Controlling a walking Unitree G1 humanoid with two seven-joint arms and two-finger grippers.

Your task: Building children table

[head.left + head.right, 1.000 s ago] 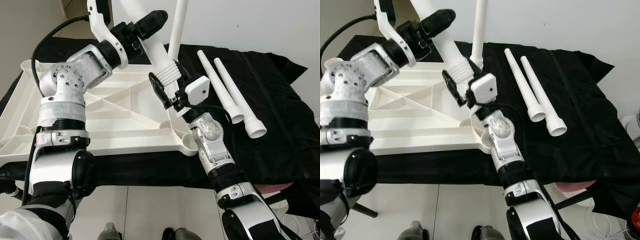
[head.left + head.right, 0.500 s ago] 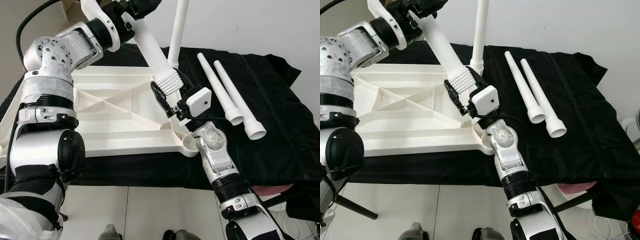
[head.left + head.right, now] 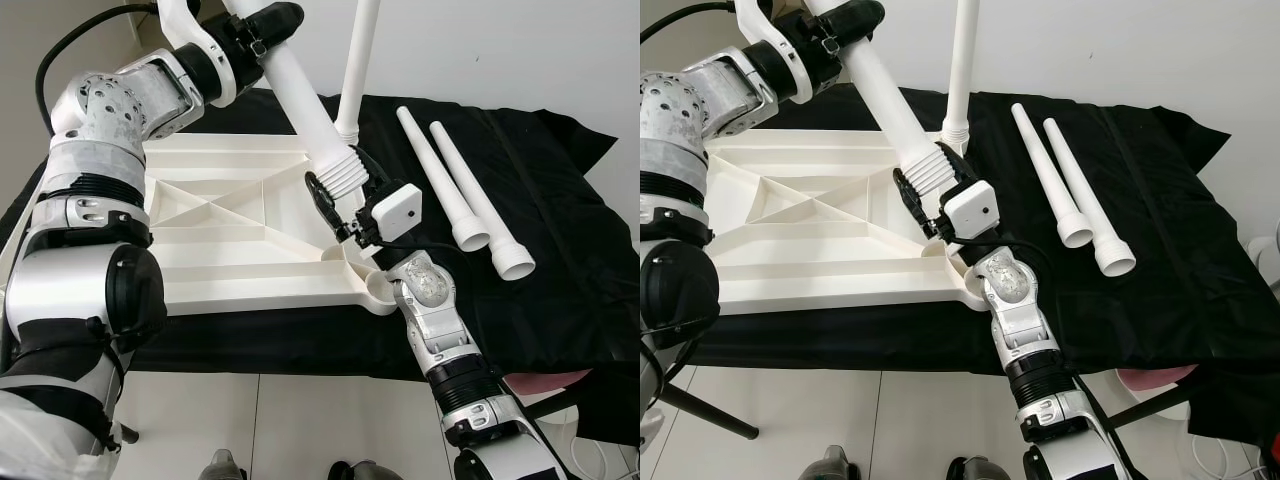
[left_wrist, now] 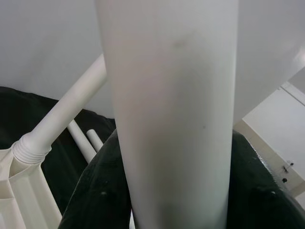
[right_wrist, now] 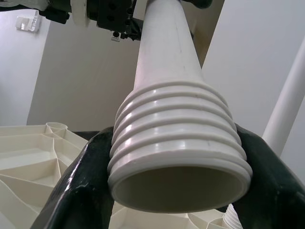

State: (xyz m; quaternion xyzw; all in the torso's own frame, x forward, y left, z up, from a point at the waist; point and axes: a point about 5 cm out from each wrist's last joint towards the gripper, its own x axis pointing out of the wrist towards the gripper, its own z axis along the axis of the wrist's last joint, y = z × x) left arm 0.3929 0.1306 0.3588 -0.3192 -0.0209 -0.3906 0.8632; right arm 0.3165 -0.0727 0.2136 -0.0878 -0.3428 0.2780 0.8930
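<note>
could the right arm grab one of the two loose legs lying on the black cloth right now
Probably not as things stand. The right gripper is shut on the threaded end of the held leg, which the left gripper also grips. The two loose legs lie unobstructed on the black cloth, but it must let go first.

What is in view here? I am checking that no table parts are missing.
Upturned table top: one, white, ribbed, on the black cloth.
Fitted leg: one, white, upright in the top's far right corner.
Held leg: one, white, tilted above the top, threaded end down.
Spare legs: two, white, side by side on the cloth, right of the top.
Black cloth: one, covering the work surface.
Left gripper: black, around the held leg's upper part.
Right gripper: black, around its threaded end.
</note>
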